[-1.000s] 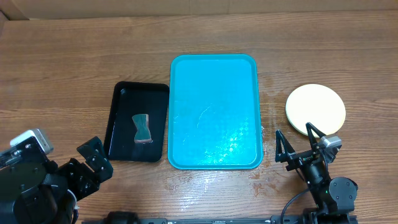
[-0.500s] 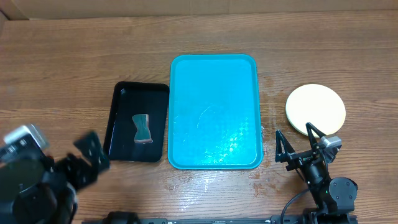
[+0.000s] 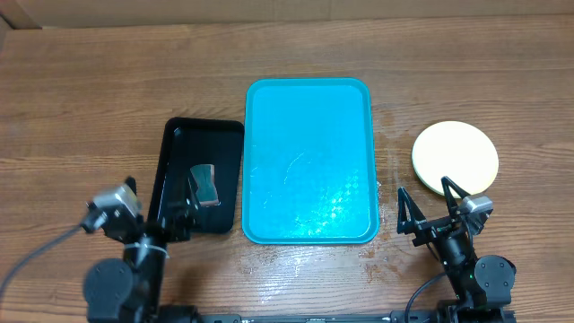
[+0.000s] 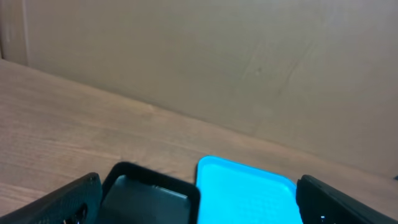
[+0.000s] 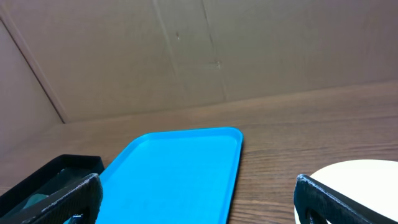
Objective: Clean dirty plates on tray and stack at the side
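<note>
The turquoise tray (image 3: pixel 309 161) lies in the middle of the table with nothing on it; it also shows in the left wrist view (image 4: pixel 249 196) and the right wrist view (image 5: pixel 174 174). A stack of pale yellow-green plates (image 3: pixel 455 157) sits on the table to its right, its edge showing in the right wrist view (image 5: pixel 367 180). Only the top plate shows, with no smudge on it. My left gripper (image 3: pixel 161 208) is open and empty at the near end of the black tray. My right gripper (image 3: pixel 427 208) is open and empty, just in front of the plates.
A narrow black tray (image 3: pixel 197 175) with a grey-green sponge (image 3: pixel 205 184) lies left of the turquoise tray. A cardboard wall (image 5: pixel 199 50) stands along the table's far edge.
My left arm has swung right and forward, from the front left corner to the near end of the black tray. The right arm, plates and trays have not moved.
</note>
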Motion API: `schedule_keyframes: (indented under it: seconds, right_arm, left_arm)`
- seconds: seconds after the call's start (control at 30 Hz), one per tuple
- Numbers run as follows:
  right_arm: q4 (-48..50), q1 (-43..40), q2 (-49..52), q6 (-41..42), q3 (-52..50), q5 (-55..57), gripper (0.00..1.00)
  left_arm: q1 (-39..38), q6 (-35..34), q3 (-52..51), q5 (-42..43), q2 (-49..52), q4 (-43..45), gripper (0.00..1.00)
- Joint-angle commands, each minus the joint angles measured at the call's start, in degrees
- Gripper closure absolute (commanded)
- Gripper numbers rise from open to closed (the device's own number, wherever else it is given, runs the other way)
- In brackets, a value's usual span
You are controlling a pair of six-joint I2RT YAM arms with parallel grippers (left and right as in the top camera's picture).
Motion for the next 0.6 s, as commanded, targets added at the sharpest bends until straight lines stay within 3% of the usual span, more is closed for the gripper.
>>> schedule_keyframes:
  seconds: [0.0, 0.13, 0.27, 0.4, 0.53, 0.57]
  right_arm:
    - [0.35, 0.31, -0.57, -0.24, -0.59, 0.04, 0.01]
    - [0.35, 0.31, -0.57, -0.26, -0.59, 0.04, 0.00]
    - [0.37, 0.31, -0.57, -0.26, -0.59, 0.04, 0.00]
    - [0.37, 0.31, -0.57, -0.24, -0.59, 0.04, 0.00]
    - [0.35, 0.31, -0.57, -0.26, -0.59, 0.04, 0.00]
    - [0.37, 0.31, -0.57, -0.24, -0.59, 0.04, 0.00]
  left_arm:
    - [1.40, 2.49, -9.75, 1.68, -9.79, 3.45, 0.00]
    - [1.44, 5.79, -17.05, 2.10, -16.48, 7.32, 0.01]
    - [1.31, 10.73, -21.38, 2.78, -16.33, 9.60, 0.01]
    - [1.16, 10.69, -26.38, 2.84, -16.35, 13.66, 0.00]
    - [0.33, 10.34, -34.29, 3.67, -16.35, 24.11, 0.00]
    - [0.02, 10.32, -33.92, 3.32, -16.35, 22.01, 0.00]
